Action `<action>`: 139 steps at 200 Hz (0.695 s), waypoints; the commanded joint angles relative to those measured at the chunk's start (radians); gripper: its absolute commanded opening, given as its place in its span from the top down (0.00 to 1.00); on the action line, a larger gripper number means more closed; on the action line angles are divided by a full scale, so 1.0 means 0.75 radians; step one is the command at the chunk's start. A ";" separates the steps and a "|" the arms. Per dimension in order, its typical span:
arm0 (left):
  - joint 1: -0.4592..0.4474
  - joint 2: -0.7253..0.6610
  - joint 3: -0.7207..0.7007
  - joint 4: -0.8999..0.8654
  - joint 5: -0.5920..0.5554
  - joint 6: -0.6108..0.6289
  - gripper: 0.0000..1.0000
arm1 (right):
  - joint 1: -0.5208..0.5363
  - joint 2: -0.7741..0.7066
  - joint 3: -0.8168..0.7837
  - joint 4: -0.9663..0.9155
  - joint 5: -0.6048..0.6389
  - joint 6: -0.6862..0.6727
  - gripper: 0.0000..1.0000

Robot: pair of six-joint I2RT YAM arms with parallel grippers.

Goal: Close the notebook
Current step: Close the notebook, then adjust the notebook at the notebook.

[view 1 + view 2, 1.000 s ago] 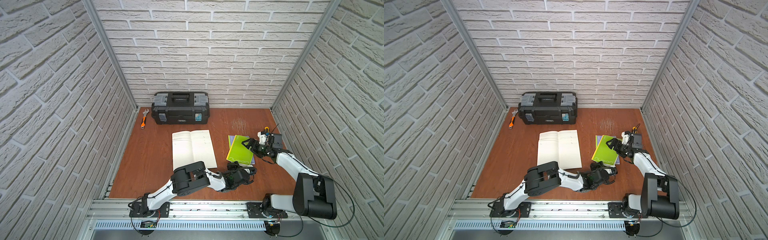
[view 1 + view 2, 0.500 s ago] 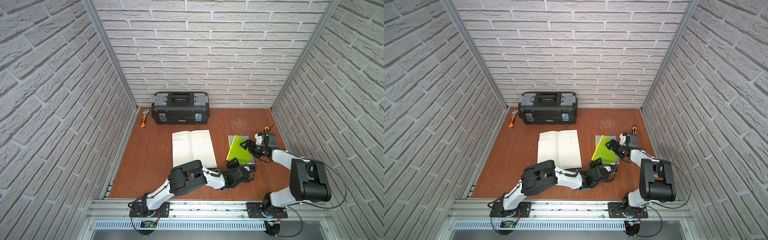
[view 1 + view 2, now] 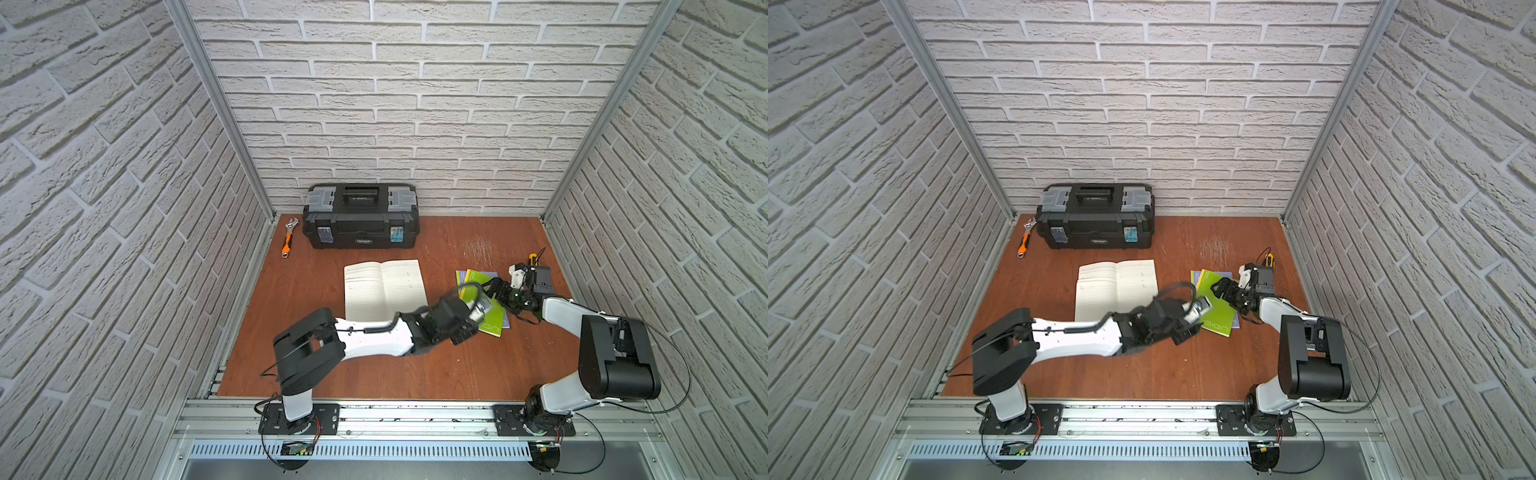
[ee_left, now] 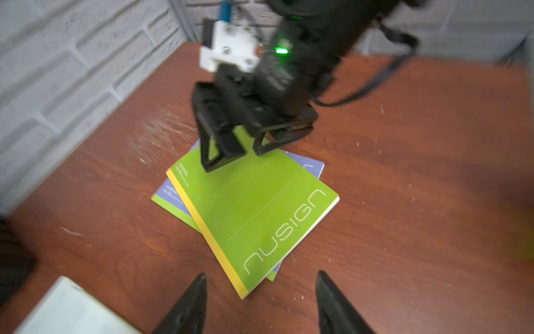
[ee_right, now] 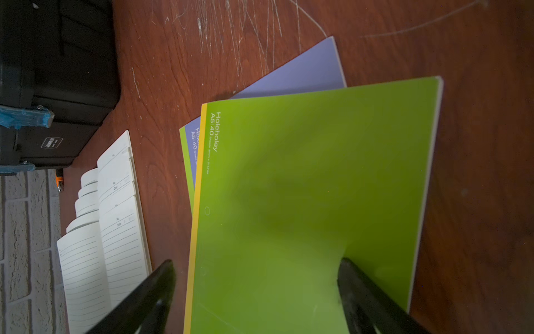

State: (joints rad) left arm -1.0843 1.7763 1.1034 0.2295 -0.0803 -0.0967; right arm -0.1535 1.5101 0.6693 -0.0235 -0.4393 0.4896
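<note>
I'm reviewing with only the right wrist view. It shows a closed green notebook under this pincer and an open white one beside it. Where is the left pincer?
Observer: The left pincer hovers off the green notebook, at the corner nearest the robot's base, with its jaws apart and nothing held.
Operator: Is there any print on the cover besides "Holeholey"?
Observer: Yes, large white "nusign" lettering runs along the opening edge.
Operator: Is anything lying out of my sight?
Observer: A small yellow-and-black tool, likely a screwdriver, lies behind the right pincer.
</note>
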 commanded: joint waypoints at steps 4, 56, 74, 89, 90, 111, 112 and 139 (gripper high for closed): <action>0.225 0.033 -0.038 0.071 0.514 -0.417 0.45 | 0.021 -0.114 0.011 -0.117 0.090 -0.051 0.12; 0.427 0.219 0.072 0.174 0.831 -0.775 0.44 | 0.036 -0.391 0.022 -0.379 0.131 -0.086 0.12; 0.444 0.266 0.069 0.262 0.879 -0.881 0.46 | 0.037 -0.481 -0.041 -0.428 0.145 -0.058 0.12; 0.432 0.278 0.087 0.237 0.865 -0.903 0.48 | 0.037 -0.548 -0.114 -0.420 0.192 -0.027 0.11; 0.431 0.278 0.087 0.234 0.864 -0.904 0.48 | 0.037 -0.551 -0.118 -0.417 0.195 -0.026 0.11; 0.413 0.300 0.114 0.205 0.837 -0.918 0.50 | 0.031 -0.552 -0.163 -0.377 0.242 -0.011 0.11; 0.412 0.302 0.115 0.203 0.835 -0.918 0.50 | 0.031 -0.549 -0.162 -0.375 0.241 -0.011 0.10; 0.397 0.346 0.133 0.220 0.821 -0.975 0.53 | 0.030 -0.419 -0.118 -0.376 0.242 -0.006 0.10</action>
State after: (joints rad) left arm -0.7734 2.0094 1.1732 0.3332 0.5217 -0.7643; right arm -0.1326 1.1305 0.5568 -0.3134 -0.2874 0.4725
